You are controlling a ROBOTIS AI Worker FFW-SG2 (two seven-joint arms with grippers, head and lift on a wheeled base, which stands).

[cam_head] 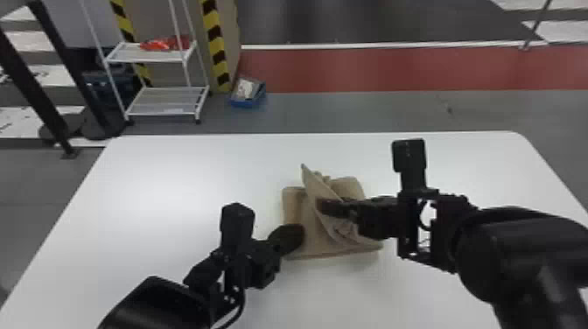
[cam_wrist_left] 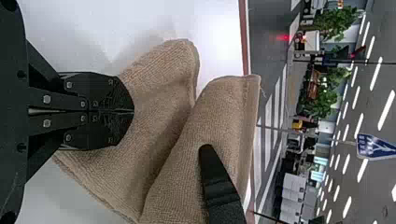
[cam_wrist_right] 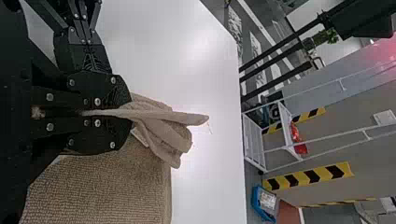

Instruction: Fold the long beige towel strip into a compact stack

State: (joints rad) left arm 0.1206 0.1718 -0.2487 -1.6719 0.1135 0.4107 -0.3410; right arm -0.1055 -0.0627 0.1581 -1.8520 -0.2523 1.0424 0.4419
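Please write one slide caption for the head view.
Right gripper pinches a raised flap of the beige towel strip while the left gripper sits at its left edge.

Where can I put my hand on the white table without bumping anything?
There's a big bare patch on the white table, between its left edge, the towel and the left arm. Another lies between the right arm and the far right corner. It's crowded around the towel, where both grippers are working.

Hazard tape (cam_head: 214, 43), a white rack (cam_head: 164, 105) and strip lights (cam_wrist_left: 386, 110) suggest a workshop or lab.
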